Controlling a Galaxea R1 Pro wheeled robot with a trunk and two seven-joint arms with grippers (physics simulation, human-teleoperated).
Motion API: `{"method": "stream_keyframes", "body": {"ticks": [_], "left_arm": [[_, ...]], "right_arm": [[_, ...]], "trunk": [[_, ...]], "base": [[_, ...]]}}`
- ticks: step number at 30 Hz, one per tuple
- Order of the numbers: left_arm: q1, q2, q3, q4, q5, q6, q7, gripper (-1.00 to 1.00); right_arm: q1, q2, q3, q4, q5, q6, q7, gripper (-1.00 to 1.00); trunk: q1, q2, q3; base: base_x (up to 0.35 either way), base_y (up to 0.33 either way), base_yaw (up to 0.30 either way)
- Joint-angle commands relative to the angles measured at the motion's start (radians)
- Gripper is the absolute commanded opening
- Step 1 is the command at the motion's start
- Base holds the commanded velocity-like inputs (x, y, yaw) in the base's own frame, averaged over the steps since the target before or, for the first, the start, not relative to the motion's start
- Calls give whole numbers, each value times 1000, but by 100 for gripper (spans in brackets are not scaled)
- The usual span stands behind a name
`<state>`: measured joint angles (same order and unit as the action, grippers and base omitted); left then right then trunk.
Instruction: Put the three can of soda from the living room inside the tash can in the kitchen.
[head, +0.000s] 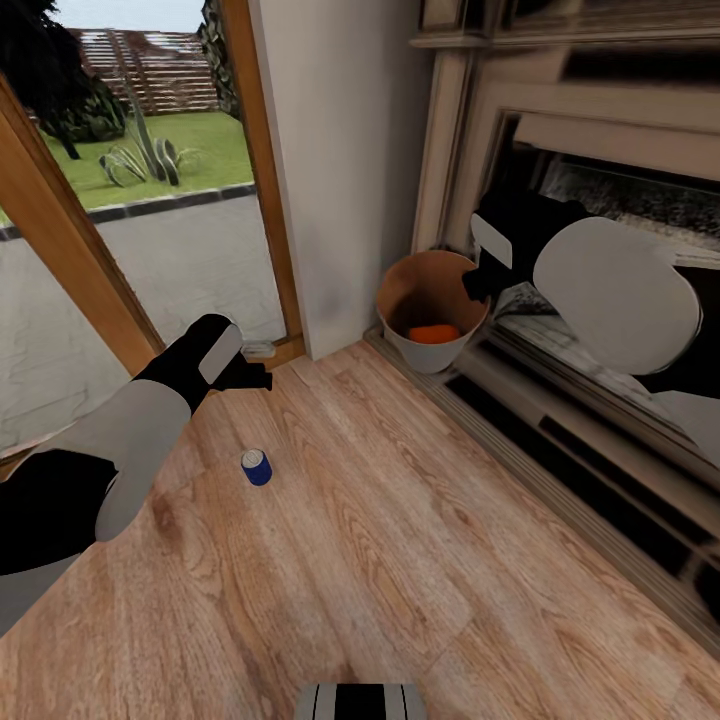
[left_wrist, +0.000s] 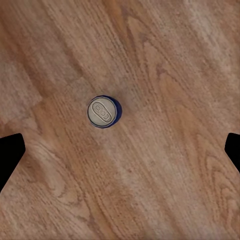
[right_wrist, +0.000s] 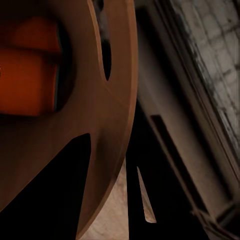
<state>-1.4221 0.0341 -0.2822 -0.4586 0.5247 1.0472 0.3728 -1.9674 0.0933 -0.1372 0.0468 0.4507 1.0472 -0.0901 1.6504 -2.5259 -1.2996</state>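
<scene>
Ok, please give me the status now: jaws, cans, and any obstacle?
Left gripper open above upright blue can on floor. Right gripper at bin rim, jaws state unclear. Two orange cans inside bin. No obstacle seen.

Warm light-wood plank floor (head: 400, 520), plain white wall section (head: 340, 150), wood-framed glass door (head: 130, 200) looking onto sunny grass and paving, beige-brown fireplace surround alongside.

one blue can (head: 257, 467), two orange cans (head: 434, 334), one bin (head: 430, 355)
</scene>
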Motion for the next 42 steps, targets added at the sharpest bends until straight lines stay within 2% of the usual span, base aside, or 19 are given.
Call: {"method": "stream_keyframes", "body": {"ticks": [1, 8, 15, 42], "left_arm": [[0, 0, 1, 0, 0, 0, 0, 100], [0, 0, 4, 3, 0, 0, -2, 100], [0, 0, 5, 3, 0, 0, -3, 100], [0, 1, 6, 7, 0, 0, -4, 100]], "right_arm": [[0, 0, -4, -1, 2, 0, 1, -100], [0, -2, -8, -2, 2, 0, 2, -100], [1, -4, -14, -3, 1, 0, 2, -100], [3, -11, -11, -4, 2, 0, 1, -100]], "trunk": [[0, 0, 0], [0, 0, 0], [0, 0, 1], [0, 0, 30]], "base": [[0, 0, 0], [0, 17, 0], [0, 206, -21], [30, 92, -183]]}}
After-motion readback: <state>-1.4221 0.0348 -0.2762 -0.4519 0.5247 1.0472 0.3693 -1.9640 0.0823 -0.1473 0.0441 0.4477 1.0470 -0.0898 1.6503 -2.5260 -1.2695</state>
